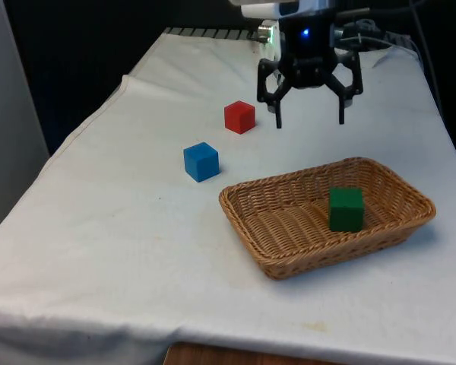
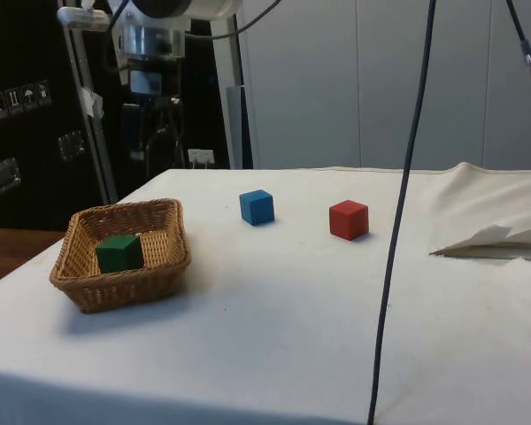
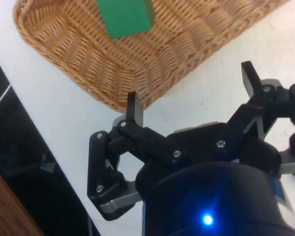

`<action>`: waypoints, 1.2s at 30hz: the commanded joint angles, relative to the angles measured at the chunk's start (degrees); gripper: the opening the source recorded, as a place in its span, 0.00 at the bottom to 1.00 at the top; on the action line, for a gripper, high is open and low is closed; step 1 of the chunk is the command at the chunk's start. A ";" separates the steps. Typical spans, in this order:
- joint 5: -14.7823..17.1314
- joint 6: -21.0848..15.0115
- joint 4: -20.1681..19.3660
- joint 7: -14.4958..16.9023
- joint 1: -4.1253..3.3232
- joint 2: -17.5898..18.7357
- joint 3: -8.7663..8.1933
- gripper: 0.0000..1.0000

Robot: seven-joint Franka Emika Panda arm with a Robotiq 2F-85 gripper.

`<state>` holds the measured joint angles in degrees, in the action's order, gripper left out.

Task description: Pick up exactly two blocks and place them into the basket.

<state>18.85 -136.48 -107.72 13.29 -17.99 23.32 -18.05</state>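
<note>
My gripper (image 1: 310,122) hangs open and empty above the cloth, beyond the far rim of the wicker basket (image 1: 304,257). A green block (image 1: 345,209) lies inside that basket. Just off the gripper, towards the front view's left, a red block (image 1: 239,117) rests on the cloth. A blue block (image 1: 201,161) sits nearer the camera, apart from the basket. In the side view the basket (image 2: 115,288) holds the green block (image 2: 119,253), with the blue block (image 2: 257,206) and red block (image 2: 349,220) beside it. The wrist view has the spread gripper (image 3: 191,83) beside the basket's corner (image 3: 137,64), clear of the green block (image 3: 125,17).
A black cable (image 2: 398,221) hangs down in front of the table in the side view. The cloth bunches into a raised fold (image 2: 496,239) near the arm's end. The table edge (image 1: 76,133) runs along the front view's left.
</note>
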 commanded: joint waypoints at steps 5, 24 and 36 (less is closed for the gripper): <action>-2.46 -0.69 -2.29 0.17 -0.34 -1.78 -1.03 1.00; -9.85 0.46 -3.27 -0.06 -0.06 -2.18 -2.69 1.00; -11.80 0.46 -4.47 2.46 0.29 -0.74 -5.56 1.00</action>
<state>7.22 -135.85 -112.01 15.30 -17.99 22.35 -23.49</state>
